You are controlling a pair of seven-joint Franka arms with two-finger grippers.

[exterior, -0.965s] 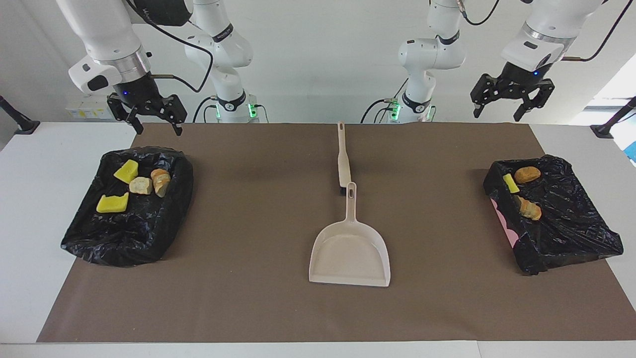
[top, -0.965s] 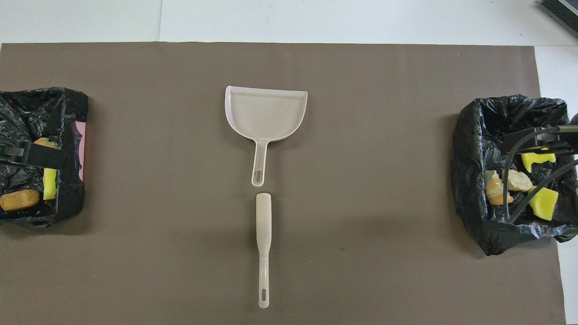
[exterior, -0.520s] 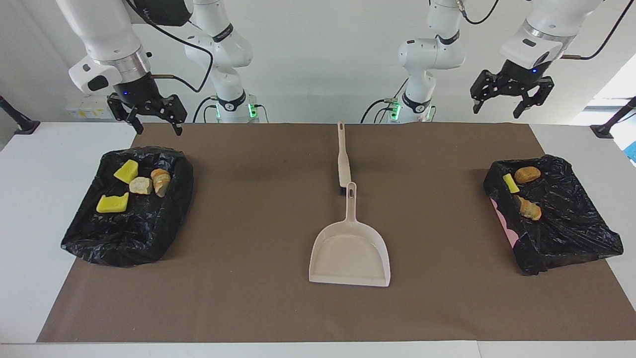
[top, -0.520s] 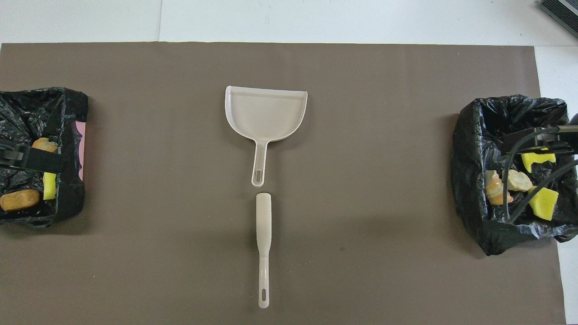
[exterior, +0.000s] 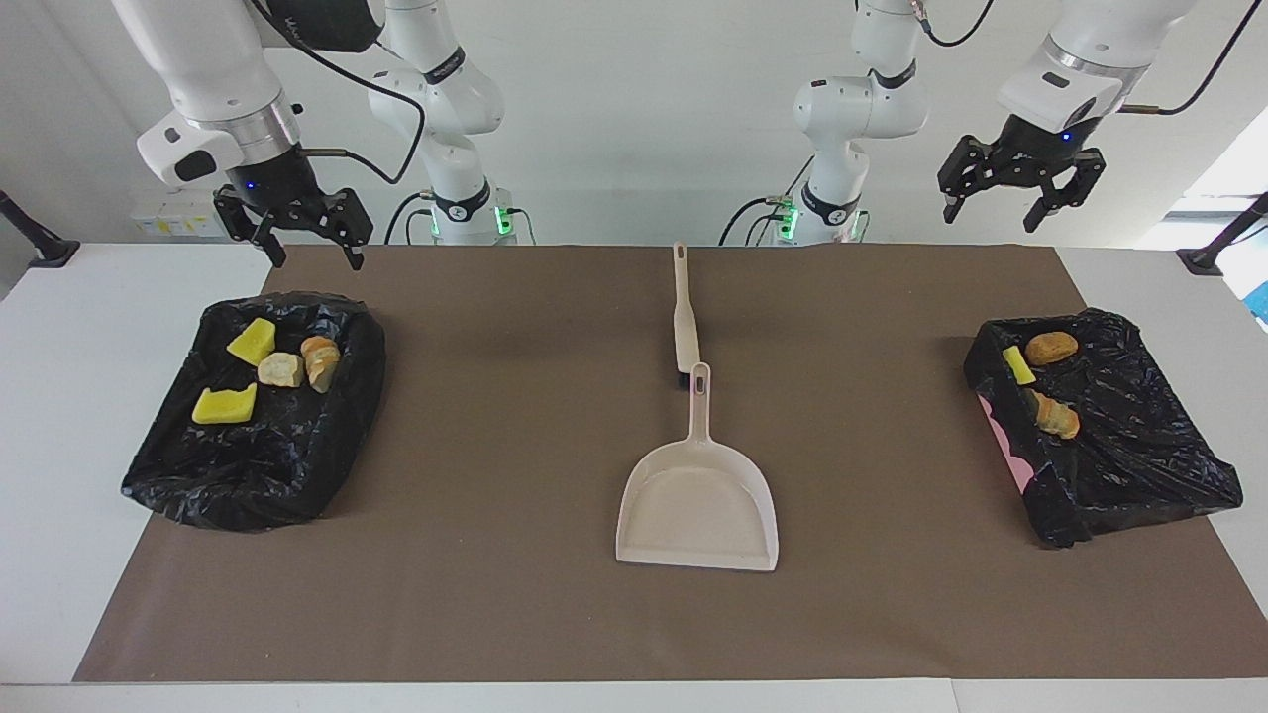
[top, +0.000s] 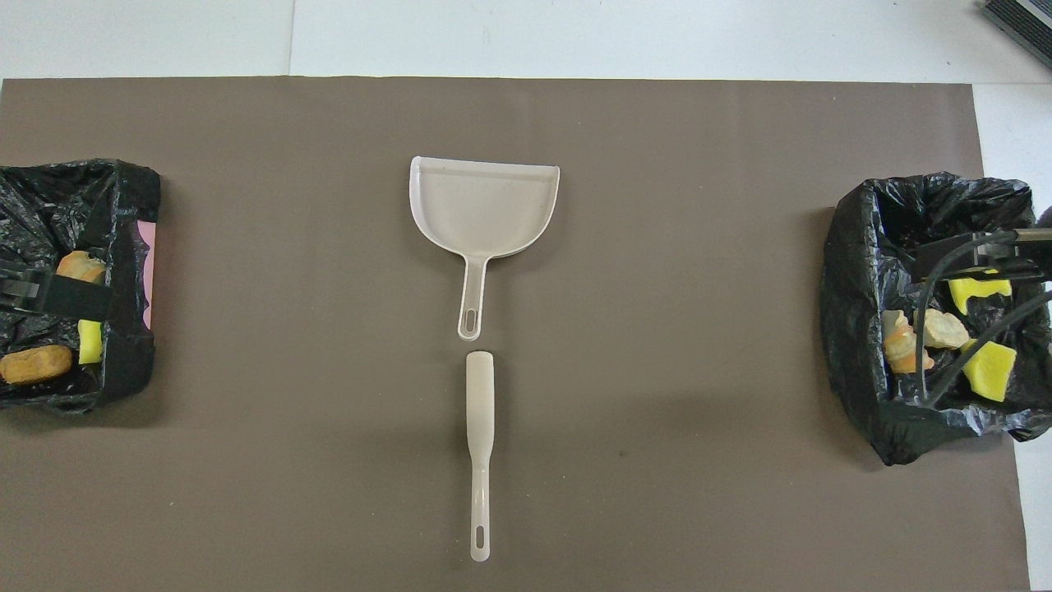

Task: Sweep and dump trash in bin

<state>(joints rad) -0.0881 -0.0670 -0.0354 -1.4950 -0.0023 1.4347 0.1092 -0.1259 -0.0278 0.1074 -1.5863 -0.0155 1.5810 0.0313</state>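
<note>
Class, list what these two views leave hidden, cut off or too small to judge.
1. Overhead view: the bin at the left arm's end is cut by the picture edge, and a black part of the left arm covers some trash.
2. Overhead view: the other bin is crossed by the right arm's cables and cut by the edge.
3. Both views: the brush bristles are underneath.
4. Overhead view: neither gripper's fingertips show.

Beige dustpan point(exterior: 697, 505) mid-mat, beige brush point(exterior: 684, 315) nearer the robots, brown mat point(exterior: 495, 446), white table point(exterior: 59, 396)
</note>
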